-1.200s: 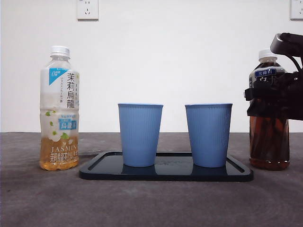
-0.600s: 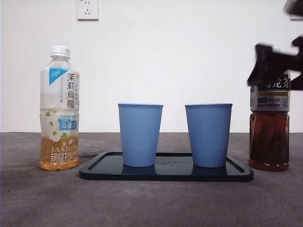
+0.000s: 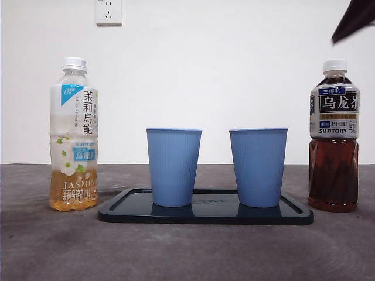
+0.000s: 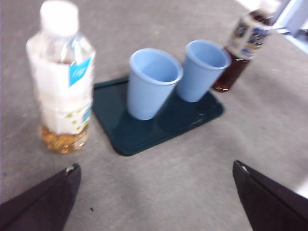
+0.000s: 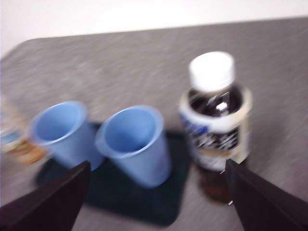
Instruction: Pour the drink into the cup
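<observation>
A jasmine tea bottle (image 3: 73, 134) with a white cap stands at the left. A dark oolong tea bottle (image 3: 333, 137) stands at the right, capped. Two empty blue cups (image 3: 173, 167) (image 3: 258, 167) stand on a dark tray (image 3: 205, 215) between them. My right gripper (image 5: 154, 202) is open and empty, raised above and in front of the oolong bottle (image 5: 216, 125); it shows as a black tip (image 3: 353, 20) at the top right corner. My left gripper (image 4: 156, 197) is open and empty, held high near the jasmine bottle (image 4: 60, 82).
A white wall with a socket (image 3: 108, 12) runs behind the grey table (image 3: 187, 252). The tray (image 4: 139, 139) lies between the two bottles, with bare table on the near side of it.
My right gripper was around the oolong bottle's upper part, then let go and rose up to the top right corner. The bottle stays standing in place.
</observation>
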Robot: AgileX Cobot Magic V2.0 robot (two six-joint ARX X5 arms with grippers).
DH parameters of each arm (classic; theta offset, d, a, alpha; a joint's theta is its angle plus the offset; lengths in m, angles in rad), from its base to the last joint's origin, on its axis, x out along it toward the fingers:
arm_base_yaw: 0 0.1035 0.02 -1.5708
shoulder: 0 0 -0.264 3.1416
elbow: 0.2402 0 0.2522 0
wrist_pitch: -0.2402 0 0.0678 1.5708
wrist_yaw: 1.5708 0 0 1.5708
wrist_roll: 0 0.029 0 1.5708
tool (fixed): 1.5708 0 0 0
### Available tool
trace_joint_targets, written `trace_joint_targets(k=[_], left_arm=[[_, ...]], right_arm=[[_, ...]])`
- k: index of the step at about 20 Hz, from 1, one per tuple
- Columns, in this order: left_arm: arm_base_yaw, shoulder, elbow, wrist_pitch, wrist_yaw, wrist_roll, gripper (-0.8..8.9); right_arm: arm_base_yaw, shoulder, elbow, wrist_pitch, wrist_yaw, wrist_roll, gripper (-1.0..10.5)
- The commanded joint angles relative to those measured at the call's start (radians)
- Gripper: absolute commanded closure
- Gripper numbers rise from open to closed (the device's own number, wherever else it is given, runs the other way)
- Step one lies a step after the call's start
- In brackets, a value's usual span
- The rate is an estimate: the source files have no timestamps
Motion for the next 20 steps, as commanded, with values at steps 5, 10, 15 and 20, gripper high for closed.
trace_joint_targets(k=[5, 10, 15, 20], left_arm=[[-0.003, 0.025, -0.15, 0.263, -0.115, -0.117, 3.17], [-0.003, 0.095, -0.236, 0.471, -0.166, -0.095, 3.17], [-0.003, 0.297, -0.28, 0.744, -0.226, -0.006, 3.14], [-0.011, 0.524, -0.28, 0.958, -0.226, 0.008, 3.14]], right_arm=[[0.011, -0.106, 0.135, -0.316, -0.062, 0.039, 5.0], [0.011, -0.141, 0.198, -0.458, -0.08, 0.029, 5.0], [0.011, -0.142, 0.222, -0.527, -0.18, 0.05, 5.0], [0.011, -0.142, 0.222, -0.522, -0.183, 0.051, 5.0]])
